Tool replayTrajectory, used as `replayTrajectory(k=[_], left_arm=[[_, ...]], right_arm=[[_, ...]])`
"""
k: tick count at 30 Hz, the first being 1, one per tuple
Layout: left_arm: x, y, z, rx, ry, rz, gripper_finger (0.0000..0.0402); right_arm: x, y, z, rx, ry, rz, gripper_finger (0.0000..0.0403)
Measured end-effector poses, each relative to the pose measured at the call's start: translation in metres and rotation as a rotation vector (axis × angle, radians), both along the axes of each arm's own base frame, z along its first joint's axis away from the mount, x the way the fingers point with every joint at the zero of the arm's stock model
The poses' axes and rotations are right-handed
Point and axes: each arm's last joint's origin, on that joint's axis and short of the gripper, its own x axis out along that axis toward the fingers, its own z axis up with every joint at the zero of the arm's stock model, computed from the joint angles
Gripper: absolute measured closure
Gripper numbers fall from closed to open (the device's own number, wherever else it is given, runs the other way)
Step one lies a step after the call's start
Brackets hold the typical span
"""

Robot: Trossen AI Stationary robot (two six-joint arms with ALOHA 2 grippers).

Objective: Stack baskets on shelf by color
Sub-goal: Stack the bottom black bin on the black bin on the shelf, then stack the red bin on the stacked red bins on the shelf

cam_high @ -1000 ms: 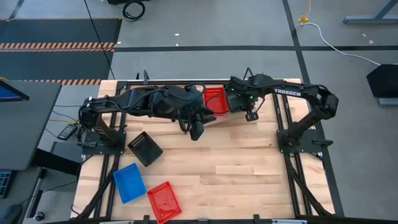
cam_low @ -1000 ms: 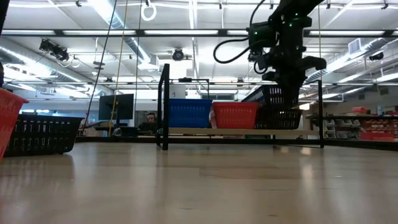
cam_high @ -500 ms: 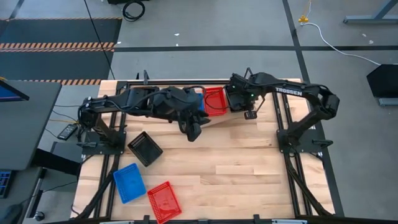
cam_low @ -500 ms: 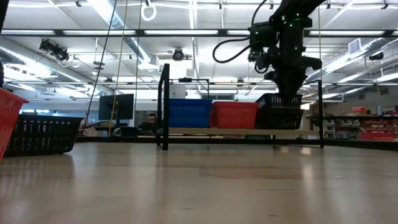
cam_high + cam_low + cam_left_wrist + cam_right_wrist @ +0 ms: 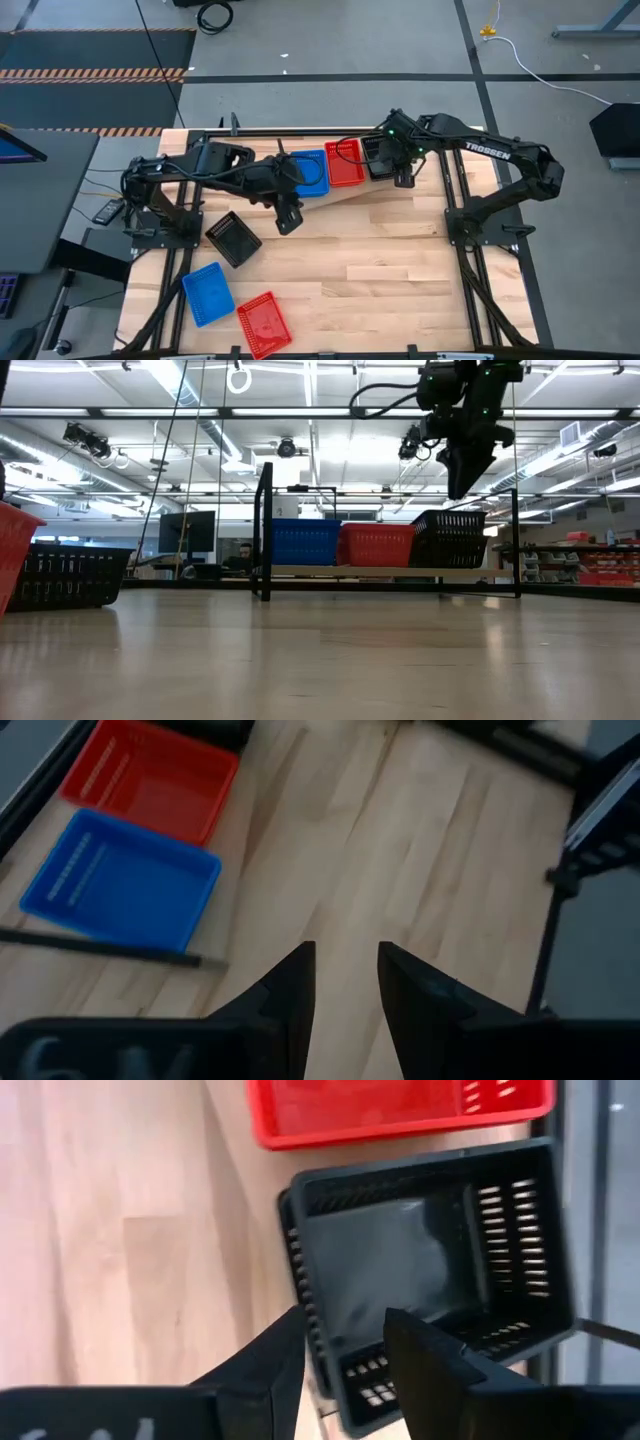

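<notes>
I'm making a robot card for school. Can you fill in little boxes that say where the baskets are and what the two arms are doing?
On the shelf: blue basket, red basket, black basket, side by side in a row
Loose on the table: black basket, blue basket, red basket
Right gripper: open, empty, above the shelf's black basket
Left gripper: open, empty, over bare table in front of the shelf

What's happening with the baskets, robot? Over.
Right gripper open above black basket on shelf. Left gripper open, empty, mid-table. Three baskets loose on table. Nothing blocking.
</notes>
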Motion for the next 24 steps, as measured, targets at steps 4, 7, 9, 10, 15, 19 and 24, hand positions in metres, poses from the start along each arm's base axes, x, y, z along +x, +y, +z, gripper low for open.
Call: replayTrajectory(k=[4, 7, 9, 10, 15, 19, 24], left_arm=[[0.003, -0.002, 0.003, -0.027, -0.049, 0.029, 0.0285], [0.003, -0.006, 0.003, -0.038, -0.053, 0.037, 0.0285], [0.002, -0.009, 0.003, -0.043, -0.054, 0.036, 0.0285], [0.002, -0.012, 0.003, -0.04, -0.054, 0.033, 0.0285], [-0.002, -0.021, 0.001, -0.041, -0.029, 0.021, 0.0285], [-0.012, -0.023, -0.005, 0.005, 0.081, 0.032, 0.0285], [-0.024, -0.022, -0.014, 0.04, 0.223, 0.075, 0.0285]], right_arm=[[0.01, -0.009, -0.011, 0.011, 0.014, -0.009, 0.0266], [0.018, -0.013, -0.026, 0.045, 0.067, -0.007, 0.0268], [0.022, -0.016, -0.035, 0.07, 0.107, -0.007, 0.0268], [0.024, -0.017, -0.04, 0.08, 0.124, -0.007, 0.0268], [0.024, -0.018, -0.044, 0.061, 0.179, -0.019, 0.0269], [0.013, -0.013, -0.017, -0.007, 0.139, -0.032, 0.0269], [-0.009, 0.003, 0.035, -0.028, -0.049, -0.132, 0.0269]])
